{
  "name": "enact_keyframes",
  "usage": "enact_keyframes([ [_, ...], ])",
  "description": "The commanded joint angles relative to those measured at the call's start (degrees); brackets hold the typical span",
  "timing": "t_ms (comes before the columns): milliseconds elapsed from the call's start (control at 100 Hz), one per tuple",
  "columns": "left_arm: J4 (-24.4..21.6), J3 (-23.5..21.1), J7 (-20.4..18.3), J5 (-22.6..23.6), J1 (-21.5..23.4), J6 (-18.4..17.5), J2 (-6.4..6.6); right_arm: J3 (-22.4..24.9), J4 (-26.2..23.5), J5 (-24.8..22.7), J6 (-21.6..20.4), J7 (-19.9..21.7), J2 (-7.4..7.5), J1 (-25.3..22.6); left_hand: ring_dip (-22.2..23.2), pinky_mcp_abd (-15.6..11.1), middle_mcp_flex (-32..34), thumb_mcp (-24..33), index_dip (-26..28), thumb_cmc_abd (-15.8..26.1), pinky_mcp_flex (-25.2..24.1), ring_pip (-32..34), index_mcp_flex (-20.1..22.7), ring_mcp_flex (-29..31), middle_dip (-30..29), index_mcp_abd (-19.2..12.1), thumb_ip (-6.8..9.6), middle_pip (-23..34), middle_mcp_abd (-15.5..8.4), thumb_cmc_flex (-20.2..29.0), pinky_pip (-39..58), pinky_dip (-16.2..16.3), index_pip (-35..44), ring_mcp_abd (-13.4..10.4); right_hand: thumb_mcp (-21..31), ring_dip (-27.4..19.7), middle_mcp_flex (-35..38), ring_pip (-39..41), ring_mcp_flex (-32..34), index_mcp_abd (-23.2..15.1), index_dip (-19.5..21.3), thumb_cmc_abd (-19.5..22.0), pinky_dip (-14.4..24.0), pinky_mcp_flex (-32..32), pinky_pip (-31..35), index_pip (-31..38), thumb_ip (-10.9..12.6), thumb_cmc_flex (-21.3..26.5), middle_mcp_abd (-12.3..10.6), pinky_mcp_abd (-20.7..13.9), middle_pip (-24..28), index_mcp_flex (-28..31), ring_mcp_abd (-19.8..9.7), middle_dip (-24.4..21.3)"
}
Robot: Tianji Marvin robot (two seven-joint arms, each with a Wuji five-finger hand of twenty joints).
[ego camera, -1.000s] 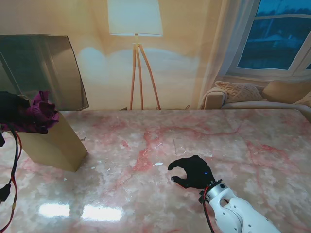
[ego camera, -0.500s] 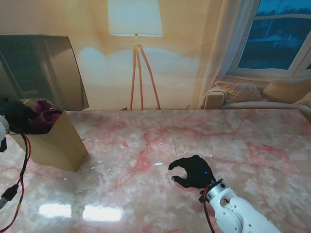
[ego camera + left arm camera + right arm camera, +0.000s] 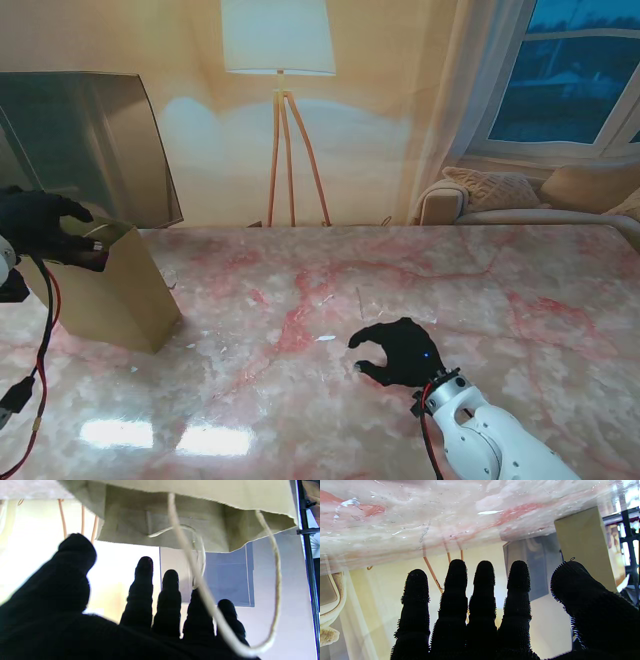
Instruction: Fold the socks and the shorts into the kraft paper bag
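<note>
Purple bundle gone from left hand — was clutched beside the bag a second ago, at the mouth half a second ago, now only a bit still showing there, so judged dropped inside kraft paper bag. Can't confirm from inside view: left wrist view shows only bag rim, paper wall and cord handle, no cloth visible. Left hand fingers spread and holding nothing, hovering at bag opening, handle cord draped across them, possibly touching. Can't tell whether bundle was socks or shorts, nor whether both are already in. Bag standing upright at far left of marble surface, slightly leaning. Right hand unchanged across the three stand frames, resting low over surface nearer to me, fingers loosely curled in stand view, apart, gripping nothing. No other garment visible on surface. Means deposit step looks done; likely next: pull left hand clear without snagging handle — risk of tipping bag
</note>
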Motion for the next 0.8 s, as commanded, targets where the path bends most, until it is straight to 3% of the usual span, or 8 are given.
enact_keyframes([
  [0, -1.5, 0.0, 0.5, -0.3, 0.5, 0.0, -0.31, 0.1, -0.5, -0.4, 0.0, -0.1, -0.19, -0.3, -1.1, -1.2, -1.7, -2.2, -0.6, 1.5, 0.1, -1.7, -1.7, -1.0, -0.9, 1.2, 3.99, -1.2, 1.3, -1.6, -0.7, -2.0, -1.3, -1.6, -0.6, 0.9, -1.9, -0.6, -1.4, -0.2, 0.0, 1.1, 1.7, -1.0, 0.5, -1.4, 3.4, -1.8, 0.7, 0.8, -0.2, -2.1, 0.4, 0.4],
  [370, -5.7, 2.8, 7.8, -6.2, 1.0, 2.4, -1.43, 0.3, -0.9, -1.1, 0.1, -0.5, -0.13, -0.3, -2.2, -2.6, -2.9, -7.7, -0.8, 6.8, 0.8, -1.7, -2.2, -1.0, -2.1, 1.6, 5.25, -1.4, 1.2, -2.8, 0.3, -5.5, -2.1, -2.6, -0.6, 0.8, -2.0, -0.6, -1.5, -0.1, 0.0, 1.0, 1.6, -1.0, 0.4, -1.5, 3.4, -1.6, 0.8, 0.7, -0.2, -2.3, 0.3, 0.3],
  [420, -6.4, 3.5, 8.6, -7.1, 1.2, 2.8, -1.58, 0.4, -0.9, -1.2, 0.1, -0.6, -0.13, -0.3, -2.6, -2.5, -3.1, -10.8, -0.9, 7.9, 0.7, -1.8, -2.4, -1.0, -2.5, 1.7, 6.22, -1.4, 1.1, -1.8, 1.9, -6.3, -2.5, -2.7, -0.6, 0.8, -2.0, -0.6, -1.5, -0.1, 0.0, 1.0, 1.7, -0.9, 0.4, -1.5, 3.4, -1.6, 0.8, 0.7, -0.2, -2.2, 0.3, 0.4],
  [790, -8.9, 9.0, 15.6, -11.3, 2.4, 3.3, -2.81, 0.7, -0.9, -1.6, 0.2, -1.1, -0.06, -0.3, -2.5, -2.2, -4.1, -13.1, -1.3, 8.5, 3.4, -1.3, -4.6, 0.4, -2.8, 1.4, 6.95, -1.5, 0.9, -1.6, 6.6, -7.0, -3.7, -2.3, -0.6, 0.8, -2.1, -0.6, -1.4, -0.2, 0.0, 0.9, 1.7, -1.0, 0.4, -1.6, 3.3, -1.5, 0.8, 0.8, -0.2, -2.6, 0.3, 0.3],
])
